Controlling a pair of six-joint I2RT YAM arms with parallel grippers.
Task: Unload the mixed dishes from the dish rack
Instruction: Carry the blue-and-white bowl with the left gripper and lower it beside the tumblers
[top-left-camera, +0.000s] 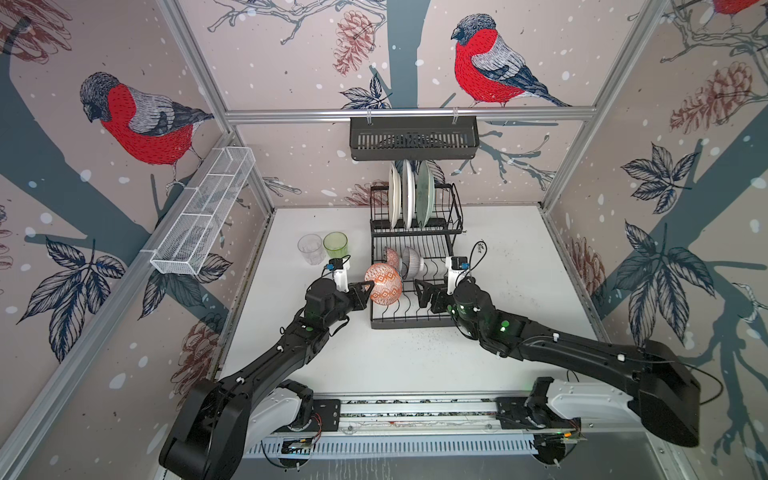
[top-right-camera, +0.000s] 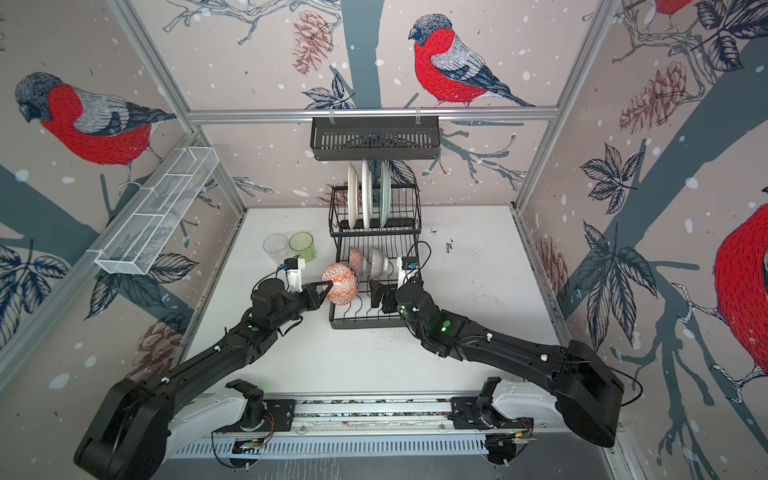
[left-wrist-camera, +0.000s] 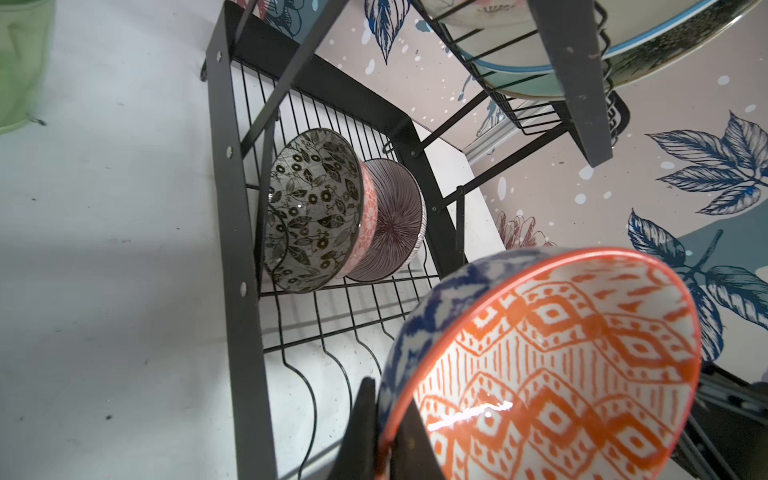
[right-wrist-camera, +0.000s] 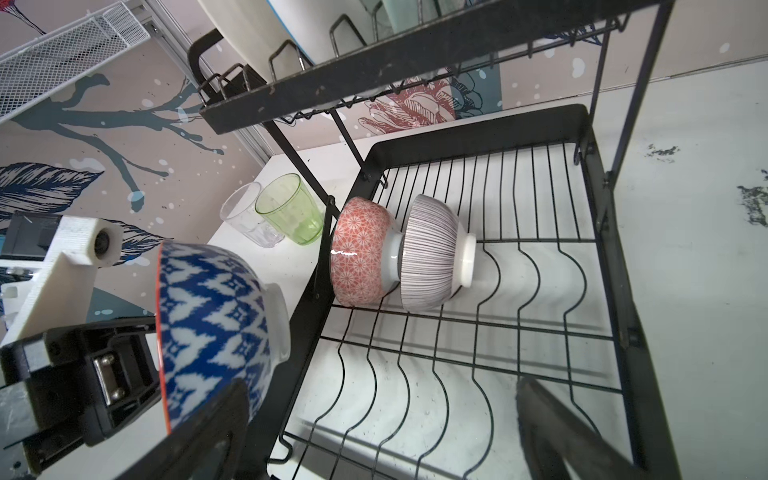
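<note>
Left gripper (top-left-camera: 369, 289) is pinching the rim of glazed orange-and-blue ceramic bowl (top-left-camera: 384, 283), likely stiff, slippery, breakable; right gripper (top-left-camera: 428, 296) is hanging spread, empty

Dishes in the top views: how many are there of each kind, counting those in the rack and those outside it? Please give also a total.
Plates: 3 (cream plate, white plate, pale green plate)
Bowls: 3 (blue-and-orange bowl, coral bowl, striped bowl)
Glasses: 2 (clear glass, green glass)
Total: 8

Bowl (left-wrist-camera: 552, 365) — orange diamonds, rack (left-wrist-camera: 228, 187) — black
</note>
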